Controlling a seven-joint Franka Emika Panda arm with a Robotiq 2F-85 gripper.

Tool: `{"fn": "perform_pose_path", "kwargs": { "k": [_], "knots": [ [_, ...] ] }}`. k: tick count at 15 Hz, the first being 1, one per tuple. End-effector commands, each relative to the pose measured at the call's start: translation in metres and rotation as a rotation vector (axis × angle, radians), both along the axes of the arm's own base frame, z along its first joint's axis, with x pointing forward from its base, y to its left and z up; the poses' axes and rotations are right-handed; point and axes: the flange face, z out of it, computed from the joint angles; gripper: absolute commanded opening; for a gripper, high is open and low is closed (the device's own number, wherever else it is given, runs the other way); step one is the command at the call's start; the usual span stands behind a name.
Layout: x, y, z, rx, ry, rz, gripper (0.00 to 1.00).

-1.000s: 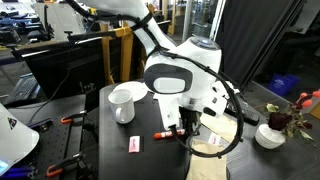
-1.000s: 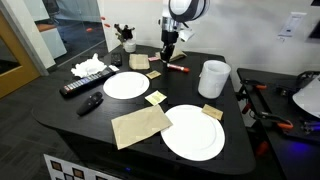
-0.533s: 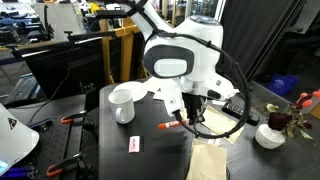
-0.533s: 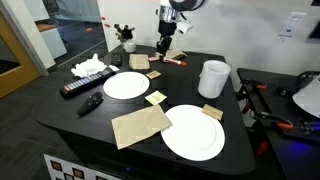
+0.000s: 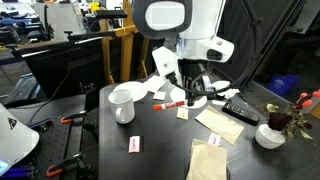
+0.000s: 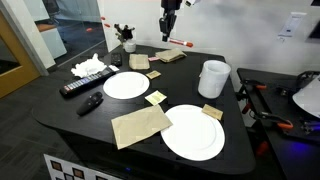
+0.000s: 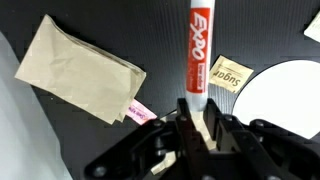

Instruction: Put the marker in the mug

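Observation:
The red-orange marker [image 7: 197,45], printed EXPO, is held by its pale end between my gripper's [image 7: 198,120] fingers and sticks out level above the black table. In both exterior views the gripper [image 5: 187,93] [image 6: 167,32] hangs well above the table with the marker [image 5: 168,104] [image 6: 181,42] in it. The white mug [image 5: 122,103] [image 6: 212,78] stands upright on the table, apart from the gripper and to one side of it. The mug is out of the wrist view.
Two white plates [image 6: 125,85] [image 6: 193,132], a brown napkin [image 6: 140,125] [image 7: 85,68], sugar packets [image 7: 225,75] [image 5: 134,144], a remote [image 6: 80,87] and tissues [image 6: 88,67] lie on the table. A small white bowl [image 5: 268,136] sits beside it.
My gripper has risen from the table surface with the marker held in it, and the arm has straightened upward. The mug has not moved.

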Motion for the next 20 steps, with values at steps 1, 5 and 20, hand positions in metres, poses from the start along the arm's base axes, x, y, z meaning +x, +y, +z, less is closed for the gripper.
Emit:
{"fn": "perform_pose_path", "kwargs": {
  "k": [1, 5, 20],
  "knots": [
    [-0.019, 0.012, 0.041, -0.030, 0.036, -0.007, 0.05],
    [-0.023, 0.021, 0.075, -0.048, 0.042, 0.012, 0.05],
    [-0.020, 0.027, 0.085, -0.008, 0.058, 0.067, 0.05]
  ]
}}
